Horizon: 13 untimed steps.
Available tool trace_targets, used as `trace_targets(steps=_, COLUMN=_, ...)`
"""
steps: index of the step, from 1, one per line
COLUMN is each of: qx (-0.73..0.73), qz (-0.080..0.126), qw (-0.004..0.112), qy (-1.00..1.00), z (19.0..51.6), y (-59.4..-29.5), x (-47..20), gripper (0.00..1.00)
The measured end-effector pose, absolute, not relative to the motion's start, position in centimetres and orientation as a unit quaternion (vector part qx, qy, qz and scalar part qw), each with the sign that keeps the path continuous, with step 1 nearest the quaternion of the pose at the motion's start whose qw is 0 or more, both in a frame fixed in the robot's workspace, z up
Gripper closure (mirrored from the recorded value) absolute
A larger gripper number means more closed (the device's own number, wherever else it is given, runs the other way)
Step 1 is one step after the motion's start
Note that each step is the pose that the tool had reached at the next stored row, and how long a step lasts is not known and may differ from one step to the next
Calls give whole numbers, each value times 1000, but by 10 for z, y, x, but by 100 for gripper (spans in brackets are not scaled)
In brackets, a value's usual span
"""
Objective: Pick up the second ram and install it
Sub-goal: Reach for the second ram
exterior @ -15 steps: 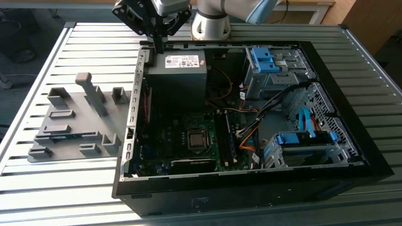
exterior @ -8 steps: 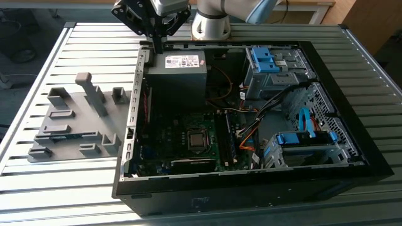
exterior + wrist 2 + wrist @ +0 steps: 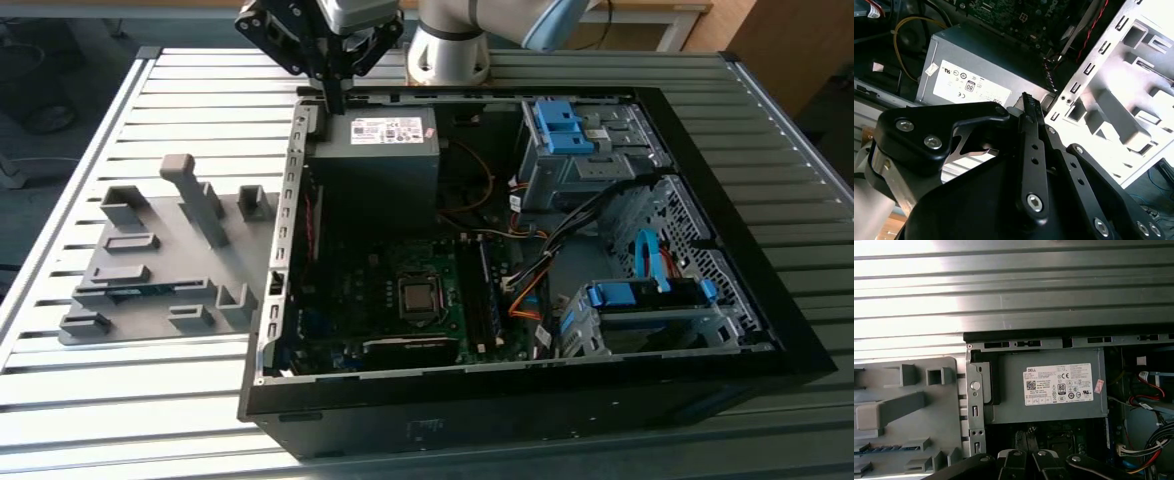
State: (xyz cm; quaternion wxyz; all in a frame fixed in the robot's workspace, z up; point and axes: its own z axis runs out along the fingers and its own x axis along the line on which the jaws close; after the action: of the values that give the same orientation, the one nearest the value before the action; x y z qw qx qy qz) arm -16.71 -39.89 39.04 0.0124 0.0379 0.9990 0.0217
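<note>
**Pincer clenched at case edge, second ram in holder tray**

Pincer (image 3: 330, 97) clenched, fingertips (image 3: 1027, 102) pressed together, nothing seen between them. It hangs tip-down at the wall of the open computer case (image 3: 534, 420), at the case's far corner in the exterior view. Just beside it is the grey power supply (image 3: 378, 165) with a white label. Motherboard (image 3: 387, 325) lies on the case floor next to the power supply, CPU socket (image 3: 418, 297) in its middle. To the exterior view's left of the case, a grey holder tray (image 3: 180, 225) lies flat on the slatted metal counter (image 3: 200, 90), just beside the case wall. Second ram (image 3: 140, 291) sits on edge in a low slot of that tray. It is a thin dark strip with a bluish tint, well apart from the pincer. The first wrist view also shows the strip (image 3: 884, 449).
</note>
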Motion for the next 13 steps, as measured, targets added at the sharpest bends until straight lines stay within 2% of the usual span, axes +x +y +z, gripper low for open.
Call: trace_targets(steps=13, qx=38, qz=22, qw=12, qy=999, z=390, y=-399, x=-170, gripper=89)
